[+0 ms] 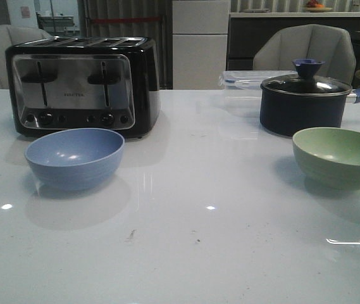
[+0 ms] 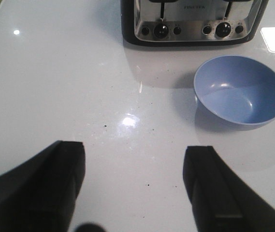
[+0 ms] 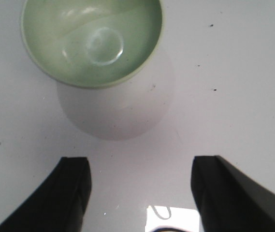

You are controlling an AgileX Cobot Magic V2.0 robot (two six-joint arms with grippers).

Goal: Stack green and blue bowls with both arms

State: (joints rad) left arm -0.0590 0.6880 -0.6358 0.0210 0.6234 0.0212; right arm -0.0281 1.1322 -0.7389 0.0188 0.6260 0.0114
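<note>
Bowls are sitting apart: pale blue matte bowl (image 1: 74, 157) toward the worktop's left edge, sage green bowl (image 1: 338, 156) at its right edge. Left gripper (image 2: 135, 186) and right gripper (image 3: 139, 193) are hovering wide open, empty; an off-centre rim grasp is risking skidding across the glossy white worktop (image 1: 192, 234).

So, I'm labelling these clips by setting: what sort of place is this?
Probably a mock kitchen or dining setup in a lab or showroom: a four-slot toaster and a lidded navy pot stand on a glossy white table, with upholstered chairs behind it.
</note>
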